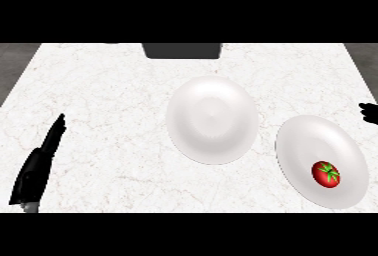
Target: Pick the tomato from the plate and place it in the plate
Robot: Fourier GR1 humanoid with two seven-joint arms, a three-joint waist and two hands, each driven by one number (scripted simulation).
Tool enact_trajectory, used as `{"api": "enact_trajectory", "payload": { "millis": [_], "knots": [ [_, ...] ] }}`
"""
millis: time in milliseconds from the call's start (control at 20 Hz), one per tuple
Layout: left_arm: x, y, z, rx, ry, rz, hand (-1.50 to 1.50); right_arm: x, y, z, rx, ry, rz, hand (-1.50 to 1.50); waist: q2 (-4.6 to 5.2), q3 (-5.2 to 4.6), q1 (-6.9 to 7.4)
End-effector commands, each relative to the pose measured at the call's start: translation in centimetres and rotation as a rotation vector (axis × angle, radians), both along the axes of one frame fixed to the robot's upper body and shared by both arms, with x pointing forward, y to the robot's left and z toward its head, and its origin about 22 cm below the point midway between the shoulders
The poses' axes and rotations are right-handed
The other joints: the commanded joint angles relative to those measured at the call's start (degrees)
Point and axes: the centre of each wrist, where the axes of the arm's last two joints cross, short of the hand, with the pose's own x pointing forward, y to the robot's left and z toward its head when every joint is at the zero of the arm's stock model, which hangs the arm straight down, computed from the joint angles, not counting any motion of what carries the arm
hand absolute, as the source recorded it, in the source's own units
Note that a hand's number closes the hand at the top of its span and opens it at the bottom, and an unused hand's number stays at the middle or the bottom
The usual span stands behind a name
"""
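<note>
A red tomato [326, 174] with a green stem lies on the lower part of a white plate [314, 135] at the right of the counter. A second, larger white plate [212, 119] stands near the middle and holds nothing. My left hand [37, 167] shows at the lower left with its fingers straight and pointing up, well away from both plates. Only some fingertips of my right hand [369, 112] show at the right edge, just above and to the right of the tomato's plate.
A dark box-like object [183, 50] stands at the counter's far edge, behind the middle plate. The white marble counter [111, 100] ends at the left and right against a dark floor.
</note>
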Motion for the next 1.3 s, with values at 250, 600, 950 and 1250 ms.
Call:
{"api": "enact_trajectory", "payload": {
  "millis": [250, 600, 950, 1250],
  "knots": [
    [-0.1, 1.1, 0.3, 0.007, -0.009, 0.008, 0.00, 1.2, 2.5, -3.1, -0.190, 0.067, 0.250, -1.50, 0.11, 0.09, 0.56],
    [0.0, 0.3, 1.1, 0.016, -0.007, -0.009, 0.00, 1.6, 1.0, -6.2, -0.206, 0.065, 0.269, -1.50, 0.15, 0.07, 0.64],
    [-0.5, 0.6, 0.1, 0.006, -0.002, 0.009, 0.00, 1.9, 2.7, -8.6, -0.203, 0.084, 0.354, -1.50, 0.02, -0.04, 0.04],
    [-0.4, 0.8, 0.5, 0.007, 0.009, -0.003, 0.00, 3.1, 4.1, -11.0, -0.276, 0.105, 0.371, -1.50, 0.00, -0.05, 0.22]
  ]
}}
